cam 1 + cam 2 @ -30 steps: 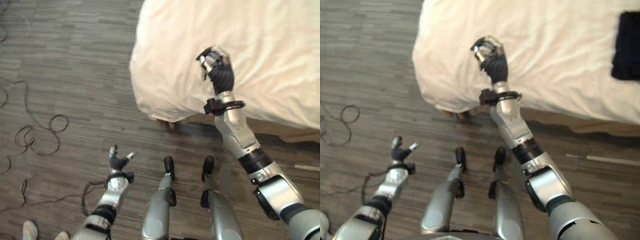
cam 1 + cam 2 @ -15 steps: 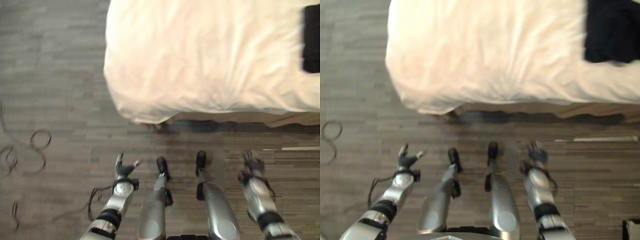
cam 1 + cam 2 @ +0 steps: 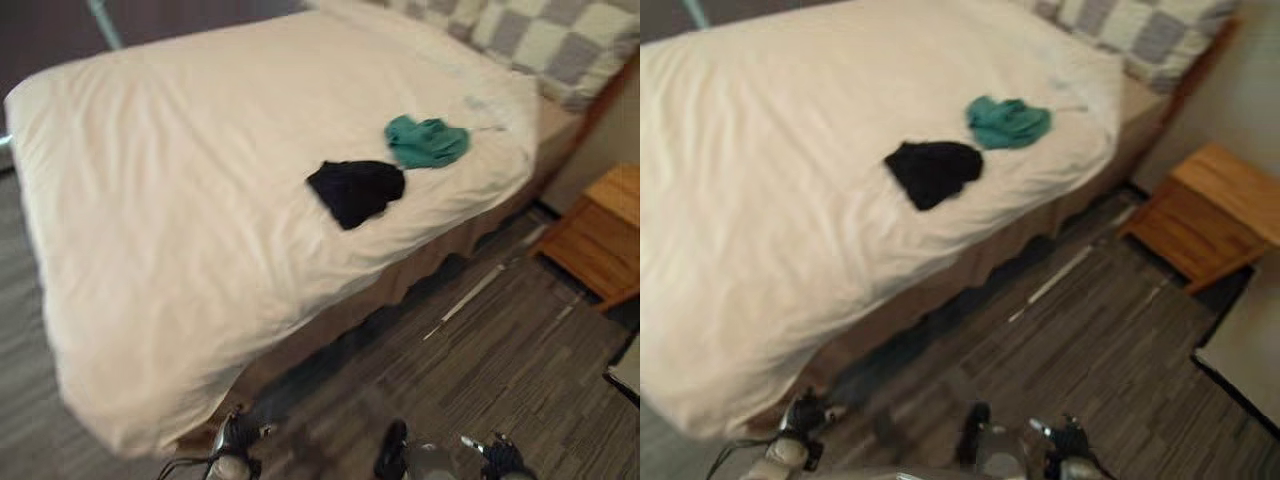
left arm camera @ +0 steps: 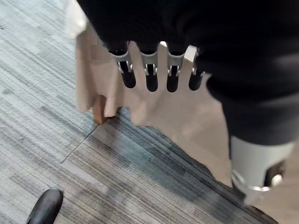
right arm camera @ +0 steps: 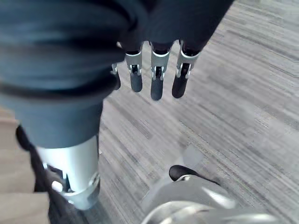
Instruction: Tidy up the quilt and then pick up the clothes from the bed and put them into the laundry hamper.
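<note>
A cream quilt (image 3: pixel 180 200) lies spread smooth over the bed. On it, toward the pillow end, lie a black garment (image 3: pixel 355 190) and a teal garment (image 3: pixel 427 141), close together but apart. My left hand (image 4: pixel 149 74) hangs low by the bed's skirt (image 4: pixel 159 112), fingers straight and holding nothing. My right hand (image 5: pixel 156 79) hangs over the wooden floor, its fingers also straight and empty. Both hands peek in at the lower edge of the eye views, the left hand (image 3: pixel 800 420) near the quilt's corner and the right hand (image 3: pixel 1070 445) far from the clothes.
Checked pillows (image 3: pixel 560 45) lie at the head of the bed. A wooden nightstand (image 3: pixel 1205 205) stands beside it, and a pale flat object (image 3: pixel 1245 350) lies at the right edge. A bed leg (image 4: pixel 99 109) shows under the skirt. Open floor (image 3: pixel 1070 340) runs along the bedside.
My right hand has drawn back from above the quilt and dropped to my side. The camera has swung along the bed, bringing the two garments, pillows and nightstand into sight.
</note>
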You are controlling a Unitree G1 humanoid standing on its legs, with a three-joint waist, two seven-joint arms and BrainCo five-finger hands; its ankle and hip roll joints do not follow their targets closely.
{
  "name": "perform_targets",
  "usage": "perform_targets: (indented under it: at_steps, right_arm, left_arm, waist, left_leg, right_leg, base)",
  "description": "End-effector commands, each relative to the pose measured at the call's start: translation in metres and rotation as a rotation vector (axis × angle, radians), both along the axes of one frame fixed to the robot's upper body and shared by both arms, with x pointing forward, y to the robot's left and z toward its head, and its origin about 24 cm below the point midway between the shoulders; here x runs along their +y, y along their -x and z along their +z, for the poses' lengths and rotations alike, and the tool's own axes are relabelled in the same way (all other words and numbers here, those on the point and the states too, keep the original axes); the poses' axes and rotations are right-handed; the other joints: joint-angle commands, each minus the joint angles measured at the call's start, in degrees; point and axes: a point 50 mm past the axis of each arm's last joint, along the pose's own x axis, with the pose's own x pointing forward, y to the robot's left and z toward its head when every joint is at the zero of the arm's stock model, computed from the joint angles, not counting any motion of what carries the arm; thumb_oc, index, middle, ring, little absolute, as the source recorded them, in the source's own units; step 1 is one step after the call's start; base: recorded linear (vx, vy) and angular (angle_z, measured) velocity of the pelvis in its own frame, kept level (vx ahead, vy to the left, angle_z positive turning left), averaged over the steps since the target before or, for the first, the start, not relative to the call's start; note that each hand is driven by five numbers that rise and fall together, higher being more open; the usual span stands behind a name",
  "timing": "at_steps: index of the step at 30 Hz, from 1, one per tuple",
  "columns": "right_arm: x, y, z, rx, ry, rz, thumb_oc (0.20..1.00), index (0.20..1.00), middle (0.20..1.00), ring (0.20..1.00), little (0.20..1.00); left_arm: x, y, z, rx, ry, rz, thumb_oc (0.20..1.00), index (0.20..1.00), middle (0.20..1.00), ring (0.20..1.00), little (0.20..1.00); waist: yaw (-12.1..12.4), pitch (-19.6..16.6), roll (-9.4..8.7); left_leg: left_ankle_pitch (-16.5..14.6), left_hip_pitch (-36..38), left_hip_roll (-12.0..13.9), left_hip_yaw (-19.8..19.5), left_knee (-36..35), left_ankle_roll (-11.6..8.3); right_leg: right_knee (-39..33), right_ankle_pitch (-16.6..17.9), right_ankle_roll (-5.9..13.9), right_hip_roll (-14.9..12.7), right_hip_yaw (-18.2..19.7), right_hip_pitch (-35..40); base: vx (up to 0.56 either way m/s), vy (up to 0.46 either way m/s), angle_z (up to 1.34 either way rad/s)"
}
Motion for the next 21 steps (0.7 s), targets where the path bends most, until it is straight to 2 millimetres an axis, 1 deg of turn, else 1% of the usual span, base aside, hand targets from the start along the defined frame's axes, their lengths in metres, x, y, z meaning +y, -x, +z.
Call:
perform_targets:
  at_steps: [1, 2, 3, 4, 5, 6, 7, 8, 9, 10, 11, 12, 13, 14, 15, 16, 17, 18, 19, 20, 21]
  right_arm:
    - [-0.012, -0.008, 0.004, 0.022, 0.073, 0.129, 1.0, 1.0, 1.0, 1.0, 1.0]
    - [-0.011, -0.009, 0.004, 0.025, 0.077, 0.166, 1.0, 1.0, 1.0, 1.0, 1.0]
    - [-0.012, -0.012, 0.005, 0.023, 0.082, 0.18, 1.0, 1.0, 1.0, 1.0, 1.0]
    - [-0.012, -0.012, 0.005, 0.023, 0.082, 0.179, 1.0, 1.0, 1.0, 1.0, 1.0]
    - [-0.014, -0.017, 0.007, 0.021, 0.096, 0.207, 1.0, 1.0, 1.0, 1.0, 1.0]
    - [-0.01, -0.023, 0.008, 0.007, 0.104, 0.237, 1.0, 1.0, 1.0, 1.0, 1.0]
    - [-0.009, -0.026, 0.008, -0.002, 0.103, 0.23, 1.0, 1.0, 1.0, 1.0, 1.0]
    - [-0.009, -0.026, 0.008, -0.003, 0.103, 0.23, 1.0, 1.0, 1.0, 1.0, 1.0]
    - [-0.007, -0.028, 0.008, -0.017, 0.093, 0.217, 1.0, 1.0, 1.0, 1.0, 1.0]
    - [-0.004, -0.03, 0.009, -0.036, 0.081, 0.199, 1.0, 1.0, 1.0, 1.0, 1.0]
    - [-0.003, -0.033, 0.01, -0.048, 0.081, 0.192, 1.0, 1.0, 1.0, 1.0, 1.0]
    - [-0.004, -0.036, 0.011, -0.065, 0.083, 0.18, 1.0, 1.0, 1.0, 1.0, 1.0]
    - [-0.004, -0.038, 0.012, -0.078, 0.084, 0.169, 1.0, 1.0, 1.0, 1.0, 1.0]
    - [0.0, -0.039, 0.012, -0.084, 0.071, 0.173, 1.0, 1.0, 1.0, 1.0, 1.0]
    - [0.004, -0.036, 0.01, -0.08, 0.057, 0.178, 1.0, 1.0, 1.0, 1.0, 1.0]
    - [0.006, -0.032, 0.009, -0.074, 0.051, 0.171, 1.0, 1.0, 1.0, 1.0, 1.0]
    - [0.007, -0.032, 0.008, -0.077, 0.046, 0.16, 1.0, 1.0, 1.0, 1.0, 1.0]
    - [0.007, -0.032, 0.008, -0.077, 0.046, 0.16, 1.0, 1.0, 1.0, 1.0, 1.0]
    - [0.009, -0.032, 0.008, -0.078, 0.039, 0.162, 1.0, 1.0, 1.0, 1.0, 1.0]
    - [0.013, -0.041, 0.012, -0.114, 0.039, 0.182, 1.0, 1.0, 1.0, 1.0, 1.0]
    - [0.013, -0.042, 0.012, -0.114, 0.039, 0.182, 1.0, 1.0, 1.0, 1.0, 1.0]
  left_arm:
    - [-0.012, -0.047, 0.015, -0.107, -0.025, -0.111, 1.0, 1.0, 1.0, 1.0, 1.0]
    - [-0.016, -0.048, 0.015, -0.113, -0.023, -0.131, 1.0, 1.0, 1.0, 1.0, 1.0]
    - [-0.02, -0.048, 0.015, -0.117, -0.014, -0.134, 1.0, 1.0, 1.0, 1.0, 1.0]
    - [-0.02, -0.049, 0.015, -0.117, -0.014, -0.134, 1.0, 1.0, 1.0, 1.0, 1.0]
    - [-0.025, -0.048, 0.014, -0.122, -0.001, -0.134, 1.0, 1.0, 1.0, 1.0, 1.0]
    - [-0.037, -0.049, 0.012, -0.129, 0.028, -0.13, 1.0, 1.0, 1.0, 1.0, 1.0]
    - [-0.041, -0.05, 0.012, -0.129, 0.031, -0.136, 1.0, 1.0, 1.0, 1.0, 1.0]
    - [-0.041, -0.051, 0.012, -0.13, 0.031, -0.136, 1.0, 1.0, 1.0, 1.0, 1.0]
    - [-0.044, -0.052, 0.012, -0.134, 0.035, -0.141, 1.0, 1.0, 1.0, 1.0, 1.0]
    - [-0.047, -0.055, 0.013, -0.151, 0.044, -0.137, 1.0, 1.0, 1.0, 1.0, 1.0]
    - [-0.05, -0.057, 0.014, -0.158, 0.057, -0.13, 1.0, 1.0, 1.0, 1.0, 1.0]
    - [-0.051, -0.056, 0.013, -0.148, 0.058, -0.133, 1.0, 1.0, 1.0, 1.0, 1.0]
    - [-0.051, -0.053, 0.011, -0.133, 0.056, -0.13, 1.0, 1.0, 1.0, 1.0, 1.0]
    - [-0.049, -0.05, 0.01, -0.124, 0.051, -0.118, 1.0, 1.0, 1.0, 1.0, 1.0]
    - [-0.047, -0.043, 0.006, -0.1, 0.054, -0.094, 1.0, 1.0, 1.0, 1.0, 1.0]
    - [-0.046, -0.037, 0.002, -0.072, 0.055, -0.081, 1.0, 1.0, 1.0, 1.0, 1.0]
    - [-0.045, -0.034, 0.001, -0.06, 0.058, -0.071, 1.0, 1.0, 1.0, 1.0, 1.0]
    - [-0.046, -0.034, 0.001, -0.06, 0.058, -0.071, 1.0, 1.0, 1.0, 1.0, 1.0]
    - [-0.046, -0.034, 0.001, -0.062, 0.063, -0.067, 1.0, 1.0, 1.0, 1.0, 1.0]
    - [-0.043, -0.041, 0.005, -0.076, 0.048, -0.081, 1.0, 1.0, 1.0, 1.0, 1.0]
    - [-0.043, -0.041, 0.005, -0.076, 0.049, -0.081, 1.0, 1.0, 1.0, 1.0, 1.0]
  waist:
    - [0.28, 4.56, -1.67]
    - [1.28, 5.1, -2.32]
    - [2.51, 5.35, -3.07]
    - [2.43, 5.3, -2.91]
    - [4.18, 5.82, -3.8]
    - [5.97, 6.61, -3.87]
    - [6.39, 6.72, -3.68]
    - [6.41, 6.63, -3.79]
    - [6.75, 6.47, -3.27]
    - [7.49, 6.03, -1.8]
    - [8.01, 5.97, -1.15]
    - [7.77, 5.94, -0.58]
    - [8.04, 5.71, -0.31]
    - [8.72, 5.4, -0.62]
    - [9.13, 4.53, -0.89]
    - [9.42, 3.84, -1.11]
    - [9.43, 3.9, -1.42]
    - [9.5, 3.77, -1.31]
    - [8.93, 4.58, -1.41]
    - [7.23, 6.51, -0.09]
    - [7.29, 6.38, 0.01]
  left_leg:
    - [7.81, -7.36, 5.2, -18.6, 25.34, -0.18]
    - [7.38, -10.26, 5.52, -23.88, 30.93, 1.43]
    - [4.68, -13.41, 1.04, -30.19, 34.32, 3.61]
    - [4.28, -13.82, 1.24, -30.39, 34.93, 3.7]
    - [1.98, -18.35, -5.11, -36.9, 35.32, 6.88]
    - [0.13, -22.2, -7.93, -43.01, 33.63, 7.41]
    - [-0.21, -23.36, -7.96, -44.36, 29.22, 7.64]
    - [0.02, -23.34, -8.07, -44.28, 28.93, 7.66]
    - [0.23, -22.1, -8.62, -44.84, 21.96, 7.63]
    - [3.67, -23.92, -11.69, -47.4, 11.94, 7.03]
    - [6.39, -24.2, -12.2, -47.01, 7.69, 6.52]
    - [7.77, -25.21, -11.88, -44.47, 6.07, 6.1]
    - [7.77, -25.31, -11.33, -41.99, 5.28, 6.09]
    - [6.88, -24.57, -11.46, -41.64, 4.98, 6.73]
    - [5.99, -23.87, -12.42, -42.76, 5.18, 7.98]
    - [5.18, -22.45, -13.29, -43.01, 4.72, 8.75]
    - [4.5, -21.1, -13.74, -42.36, 4.5, 9.18]
    - [4.58, -21.27, -13.59, -42.32, 4.49, 9.14]
    - [3.53, -19.29, -13.8, -41.38, 4.21, 9.69]
    - [2.8, -14.4, -12.42, -40.25, 1.76, 10.28]
    - [2.85, -14.57, -12.3, -40.21, 1.76, 10.24]
  right_leg:
    - [-13.66, 0.22, 2.62, 5.93, 10.26, 10.92]
    - [-14.19, -0.17, 1.49, 6.82, 12.44, 11.91]
    - [-14.83, 0.11, 1.2, 7.13, 15.45, 12.6]
    - [-14.83, 0.05, 1.24, 7.23, 15.34, 12.52]
    - [-15.28, 1.43, 1.43, 6.74, 19.66, 12.68]
    - [-15.85, 1.18, 2.48, 6.7, 25.37, 13.59]
    - [-16.52, 1.02, 2.8, 6.71, 27.09, 13.99]
    - [-16.53, 1.08, 2.81, 6.6, 27.14, 13.87]
    - [-17.29, 1.01, 3.24, 6.82, 28.63, 14.42]
    - [-18.74, 0.57, 3.21, 8.52, 32.07, 16.52]
    - [-18.98, 0.03, 2.98, 9.35, 33.74, 17.64]
    - [-19.28, -0.94, 2.79, 10.07, 34.4, 19.0]
    - [-18.94, -2.06, 2.85, 10.15, 35.46, 20.27]
    - [-17.68, -3.38, 3.04, 9.97, 36.45, 21.37]
    - [-14.95, -4.17, 3.25, 9.84, 36.72, 21.9]
    - [-10.35, -3.88, 4.23, 9.54, 35.56, 21.45]
    - [-3.78, -1.33, 6.81, 9.13, 34.01, 20.0]
    - [-3.8, -1.19, 6.78, 9.27, 34.09, 19.8]
    - [4.23, 4.16, 10.46, 7.96, 32.33, 16.21]
    - [18.52, 10.62, 13.19, 6.55, 28.51, 7.57]
    - [18.44, 10.76, 13.15, 6.67, 28.54, 7.4]
  base:
    - [0.26, -0.365, -1.71]
    - [0.22, -0.275, -2.24]
    - [0.12, -0.098, -2.42]
    - [0.08, 0.001, -1.81]
    - [0.17, 0.058, -1.78]
    - [0.29, 0.057, -2.43]
    - [0.28, 0.032, -2.32]
    - [0.25, 0.038, -2.26]
    - [0.42, 0.11, -1.41]
    - [0.56, 0.124, -1.61]
    - [0.61, 0.098, -1.15]
    - [0.45, 0.048, -1.51]
    - [0.48, 0.068, -1.27]
    - [0.56, 0.093, -1.26]
    - [0.6, 0.08, -0.68]
    - [0.59, 0.047, -0.77]
    - [0.34, 0.014, -0.63]
    - [0.29, -0.006, -0.69]
    - [0.37, 0.0, -0.57]
    - [0.37, 0.001, -0.64]
    - [0.58, 0.03, -0.47]
